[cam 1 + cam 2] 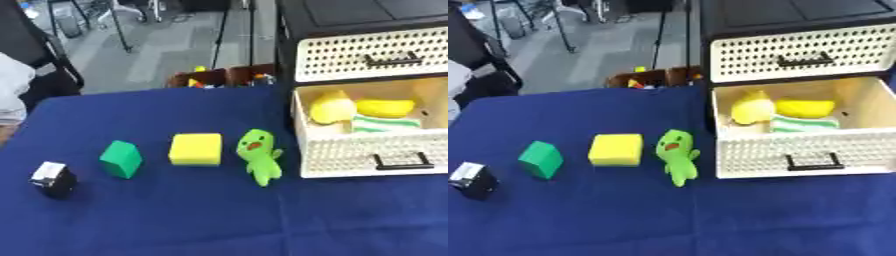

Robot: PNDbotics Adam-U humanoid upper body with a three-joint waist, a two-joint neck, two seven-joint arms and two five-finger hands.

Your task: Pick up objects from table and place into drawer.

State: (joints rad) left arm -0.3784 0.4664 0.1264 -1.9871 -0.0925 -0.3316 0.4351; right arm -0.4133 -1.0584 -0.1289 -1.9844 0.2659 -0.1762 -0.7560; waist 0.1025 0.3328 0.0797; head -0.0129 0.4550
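Table [175,220], blue cloth, fills most of both views. Cabinet [367,55] sits at its right edge: top drawer shut, lower drawer [376,155] pulled out & open. Inside already: two yellow items [363,107] w/ a green-striped cloth [385,124] in front of them, toward the back; some room looks left at the drawer's right side.

Four things wait in a row across the table's middle, all apart from each other. Largest to smallest: green plush [259,156] just beside the drawer's left front corner, lying w/ head toward the far edge; yellow block [196,148] next to it; green block [121,159] further left, tilted; small black-and-white cube [52,178] nr the left edge.

Neither hand shows in either view, so can't tell how open they are or whether they hold anything.

Judgement: task part done, next pick not yet begun. Plush is the likely next one, being closest to the drawer. To do it well: right hand from above, close round the body not the limbs, lift clear of the front wall, then let go over the free space at the right rather than on top of the cloth. Soft toy may flop, so carry it high enough.
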